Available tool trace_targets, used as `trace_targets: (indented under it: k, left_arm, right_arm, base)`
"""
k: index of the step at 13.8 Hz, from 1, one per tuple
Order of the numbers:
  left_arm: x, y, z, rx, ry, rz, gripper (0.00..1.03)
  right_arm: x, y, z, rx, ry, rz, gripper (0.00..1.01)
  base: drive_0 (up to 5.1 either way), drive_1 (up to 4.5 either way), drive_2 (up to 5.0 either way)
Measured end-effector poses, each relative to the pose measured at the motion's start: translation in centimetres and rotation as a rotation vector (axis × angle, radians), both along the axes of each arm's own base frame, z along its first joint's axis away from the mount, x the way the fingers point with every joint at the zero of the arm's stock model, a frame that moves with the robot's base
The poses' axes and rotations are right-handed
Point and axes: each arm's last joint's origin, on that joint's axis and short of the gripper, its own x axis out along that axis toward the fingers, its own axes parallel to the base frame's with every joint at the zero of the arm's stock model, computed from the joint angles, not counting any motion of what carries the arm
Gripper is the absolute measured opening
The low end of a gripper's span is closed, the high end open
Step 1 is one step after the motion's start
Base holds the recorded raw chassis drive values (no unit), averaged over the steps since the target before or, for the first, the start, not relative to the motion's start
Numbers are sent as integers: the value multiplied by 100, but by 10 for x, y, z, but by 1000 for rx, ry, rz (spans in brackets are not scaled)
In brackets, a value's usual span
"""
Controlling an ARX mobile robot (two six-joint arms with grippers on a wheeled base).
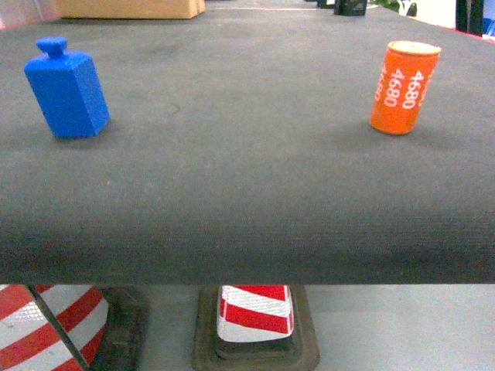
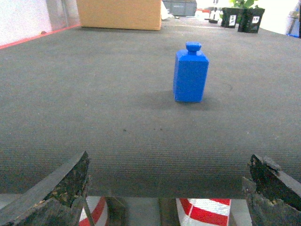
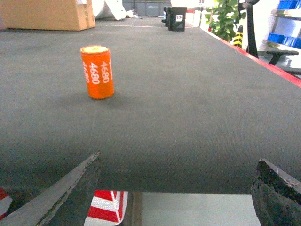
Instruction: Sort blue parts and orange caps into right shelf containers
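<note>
Head: blue part (image 1: 67,89) upright nr left edge of dark surface (image 1: 247,193); orange cap (image 1: 403,86) upright nr right edge, marked 4680. Striped cones (image 1: 255,313) on floor below front edge.

L wrist: left gripper (image 2: 167,190) at front edge, jaws wide apart, holding nothing; blue part ahead, well apart.

R wrist: right gripper (image 3: 176,188) likewise, jaws wide, holding nothing; orange cap ahead-left, well apart. Cardboard box (image 3: 47,14) at far edge.
</note>
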Motion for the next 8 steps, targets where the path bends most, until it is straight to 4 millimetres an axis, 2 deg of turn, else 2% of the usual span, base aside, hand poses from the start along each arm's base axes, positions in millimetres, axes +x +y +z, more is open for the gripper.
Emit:
trace_targets:
  k: [8]
  left_arm:
    - [0,0,1,0,-6,0,98]
  right_arm:
    - [0,0,1,-1,-10,0,98]
  base:
    - [0,0,0]
